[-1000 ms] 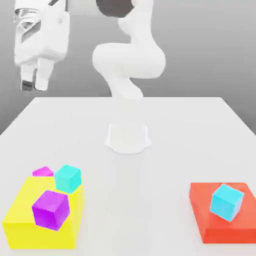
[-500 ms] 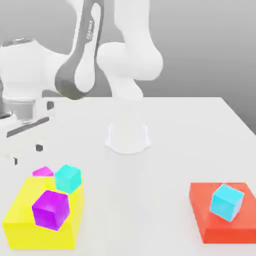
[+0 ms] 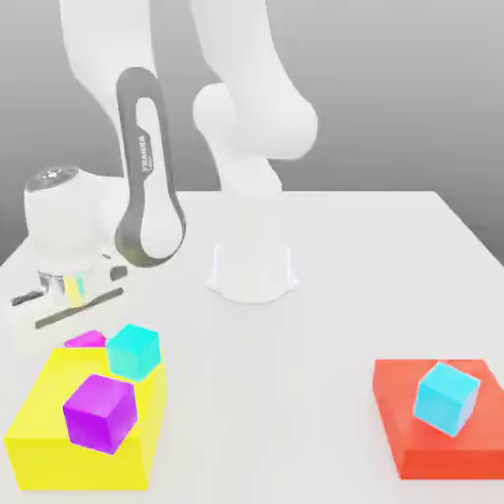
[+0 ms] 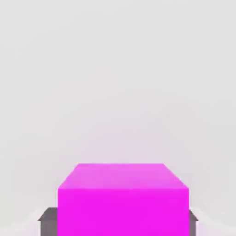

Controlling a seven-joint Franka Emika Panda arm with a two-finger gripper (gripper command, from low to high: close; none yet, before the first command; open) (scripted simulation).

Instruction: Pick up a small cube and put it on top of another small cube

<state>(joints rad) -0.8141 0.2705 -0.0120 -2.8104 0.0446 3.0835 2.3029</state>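
Note:
The small cube (image 3: 87,339), glossy magenta, rests on the table just behind the yellow block (image 3: 59,448). My gripper (image 3: 79,321) has come down right over it. In the hand view the same magenta small cube (image 4: 123,198) sits between my two dark fingers (image 4: 47,220), which press against its sides, so the gripper (image 4: 122,222) is shut on it. Another small cube (image 3: 134,350), cyan, stands at the yellow block's back corner, right beside the held one. A second cyan cube (image 3: 446,397) stands tilted on the red block (image 3: 413,453).
A larger purple cube (image 3: 98,413) sits on top of the yellow block. The arm's white base (image 3: 252,271) stands mid-table, and its forearm (image 3: 146,177) leans over the exterior view's left side. Bare white table lies between the yellow and red blocks.
The hand dropped from high at the exterior view's upper left to table height behind the yellow block. Its fingers came together on the small magenta cube.

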